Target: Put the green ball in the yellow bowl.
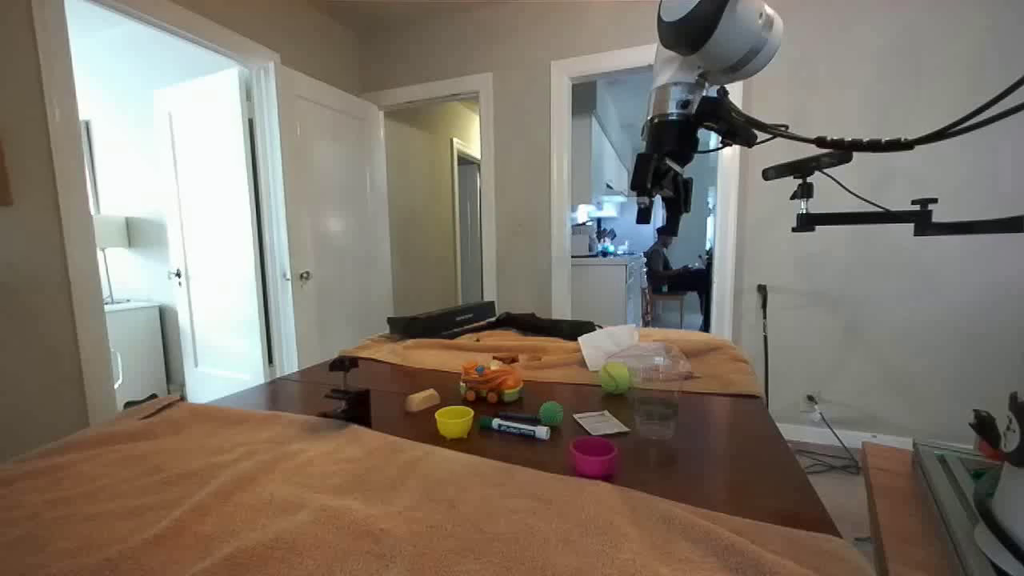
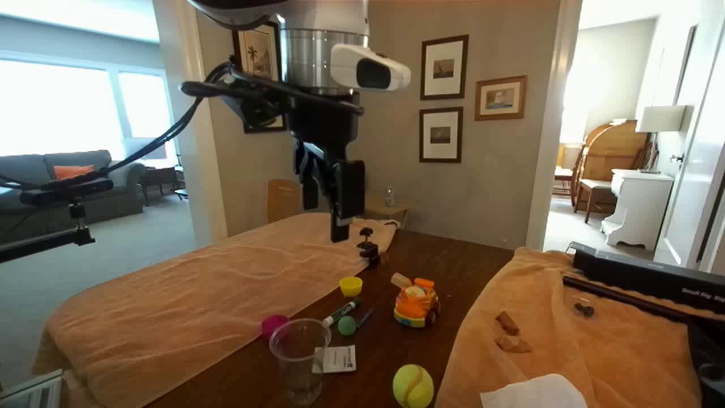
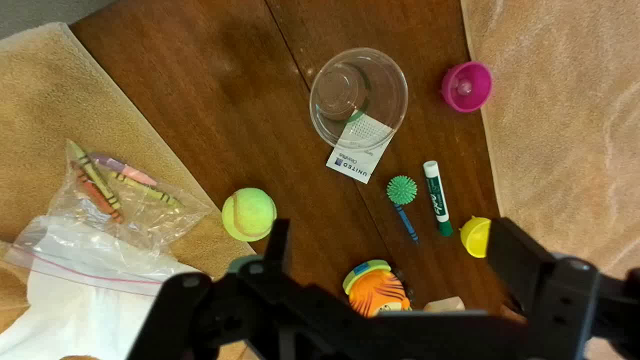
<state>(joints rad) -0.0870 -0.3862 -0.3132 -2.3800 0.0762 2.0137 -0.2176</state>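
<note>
Hanging well above the table (image 1: 720, 456), my end effector (image 3: 392, 245) points down from the arm (image 1: 716, 44), its two fingers (image 3: 278, 245) spread wide apart in release. The green ball (image 3: 402, 190) rests on the table, outside the yellow bowl (image 3: 472, 236), with one marker (image 3: 436, 197) between them. A finger covers part of that bowl in my wrist view, so I can't tell whether anything sits inside. I count two more containers on the table: a magenta cup (image 3: 478, 94), with a pale spot (image 3: 464, 88) inside, and a clear cup (image 2: 300, 365). On one of the two towels (image 3: 50, 100), a clear bag (image 3: 155, 220) holds several crayons (image 3: 97, 180). Two balls are in sight, counting the tennis ball (image 3: 249, 214), plus one toy car (image 2: 417, 306) and one packet (image 3: 352, 162).
</note>
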